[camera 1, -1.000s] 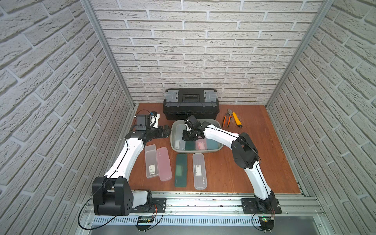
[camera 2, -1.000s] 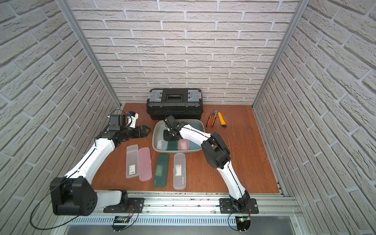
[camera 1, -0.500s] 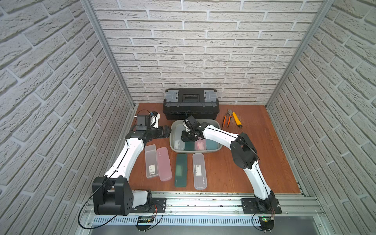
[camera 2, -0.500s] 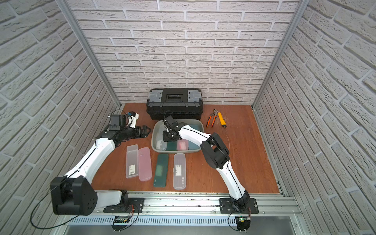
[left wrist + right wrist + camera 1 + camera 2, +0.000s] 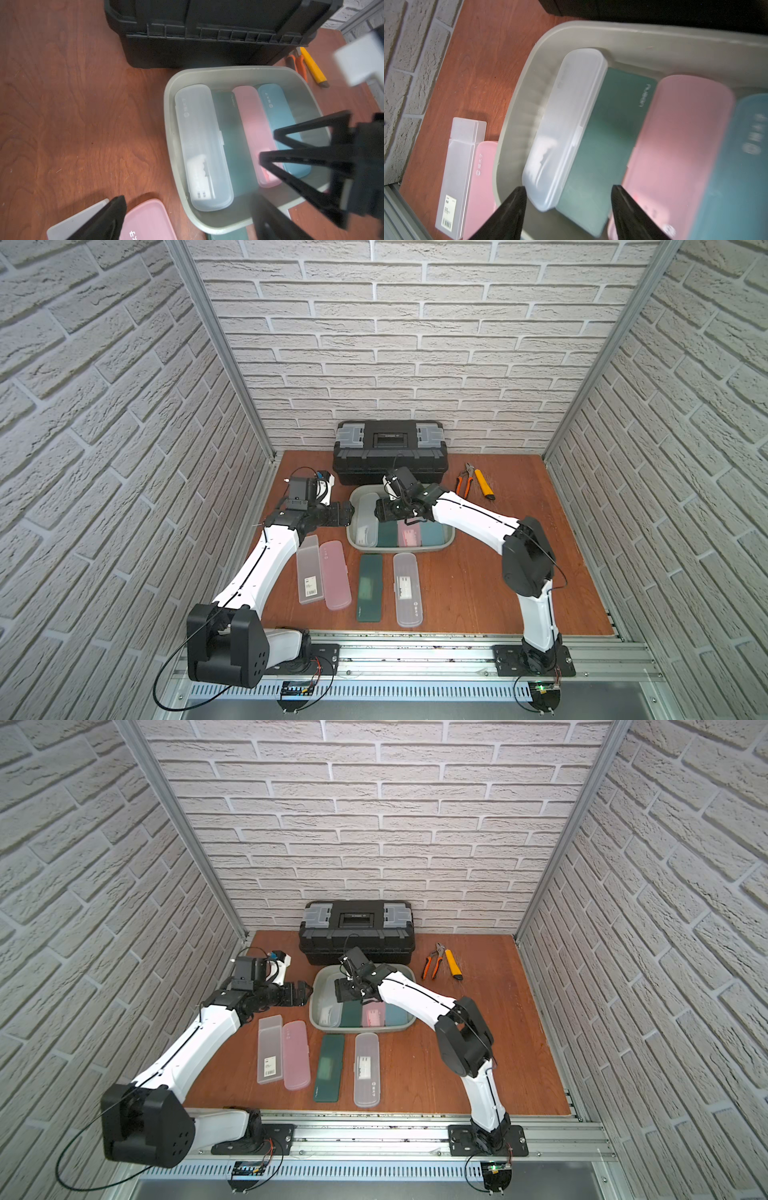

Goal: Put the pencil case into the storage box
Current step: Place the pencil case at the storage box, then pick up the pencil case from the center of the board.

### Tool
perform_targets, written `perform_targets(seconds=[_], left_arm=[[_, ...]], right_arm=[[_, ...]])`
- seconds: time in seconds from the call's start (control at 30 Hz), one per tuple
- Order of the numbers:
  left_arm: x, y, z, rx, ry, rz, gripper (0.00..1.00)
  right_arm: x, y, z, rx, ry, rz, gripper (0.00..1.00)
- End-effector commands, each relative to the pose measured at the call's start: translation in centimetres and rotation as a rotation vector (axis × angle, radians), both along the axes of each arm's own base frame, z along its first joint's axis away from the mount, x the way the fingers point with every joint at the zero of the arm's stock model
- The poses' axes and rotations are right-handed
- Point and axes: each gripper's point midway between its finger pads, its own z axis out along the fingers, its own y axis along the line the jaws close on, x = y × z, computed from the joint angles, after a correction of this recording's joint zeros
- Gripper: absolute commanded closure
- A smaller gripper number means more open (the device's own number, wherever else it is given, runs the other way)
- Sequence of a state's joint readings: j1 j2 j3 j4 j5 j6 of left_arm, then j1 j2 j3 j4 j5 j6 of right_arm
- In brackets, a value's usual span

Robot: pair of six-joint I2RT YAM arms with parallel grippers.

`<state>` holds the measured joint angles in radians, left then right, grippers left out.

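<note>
The storage box (image 5: 400, 548), a grey-green tub, holds several pencil cases side by side. A frosted clear pencil case (image 5: 366, 519) lies at its left end, next to dark green (image 5: 610, 133), pink (image 5: 679, 145) and blue ones. My right gripper (image 5: 380, 510) hovers open over the clear case (image 5: 566, 116), and its fingertips (image 5: 517, 195) stand apart without touching it. My left gripper (image 5: 347, 514) stands wide open just outside the box's left wall (image 5: 172, 149) and holds nothing. On the table lie more pencil cases: clear (image 5: 309, 570), pink (image 5: 336, 574), dark green (image 5: 370, 587) and clear (image 5: 407, 589).
A black toolbox (image 5: 390, 450) stands shut right behind the storage box, against the back wall. Orange pliers (image 5: 464, 479) and a yellow utility knife (image 5: 484, 485) lie at the back right. Brick walls close in on three sides.
My right gripper has gone from shut to open and let go of the clear pencil case, which now lies in the storage box. The left arm has moved slightly toward the box.
</note>
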<state>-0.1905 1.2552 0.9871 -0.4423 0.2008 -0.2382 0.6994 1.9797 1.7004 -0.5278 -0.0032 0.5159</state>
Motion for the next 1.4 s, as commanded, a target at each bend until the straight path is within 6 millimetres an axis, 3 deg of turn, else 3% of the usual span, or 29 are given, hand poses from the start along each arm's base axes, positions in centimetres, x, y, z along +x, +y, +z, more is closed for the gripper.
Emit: perform_targets(seconds=[0.0,0.2,0.37,0.5,0.67,0.77,1.0,1.37], left_arm=[[-1.0,-1.7,0.5,0.041,-0.046,-0.005,0.01],[-3.7,-4.3,-2.2,-0.041,0.021,0.022,0.02],[-5.7,-4.0,-3.4,-0.061,0.046,0.064,0.01],[-7.1,-3.1,-4.2,-0.065,0.060,0.110,0.01],[-8.3,-2.3,-5.4,-0.091,0.080,0.163,0.02],[-8.8,-2.4,-6.1,-0.106,0.104,0.165,0.02],[-10.2,-2.2,-6.8,-0.100,0.151,0.165,0.01],[-10.4,-2.6,-7.1,-0.150,0.155,0.178,0.02]], right_arm=[[-0.3,-3.7,2.9,-0.029,-0.102,-0.067,0.31],[-4.5,-7.7,1.7,-0.039,-0.076,-0.090,0.30],[-9.0,-10.1,-1.7,-0.019,0.024,-0.123,0.29],[-12.9,-10.8,-4.5,-0.027,0.092,-0.118,0.15],[-16.1,-9.6,-7.8,-0.035,0.191,-0.086,0.14],[-17.3,-8.1,-8.9,-0.055,0.212,-0.054,0.14],[-19.4,-5.3,-10.3,-0.050,0.285,-0.010,0.12],[-21.0,-4.1,-10.9,-0.218,0.272,0.059,0.11]])
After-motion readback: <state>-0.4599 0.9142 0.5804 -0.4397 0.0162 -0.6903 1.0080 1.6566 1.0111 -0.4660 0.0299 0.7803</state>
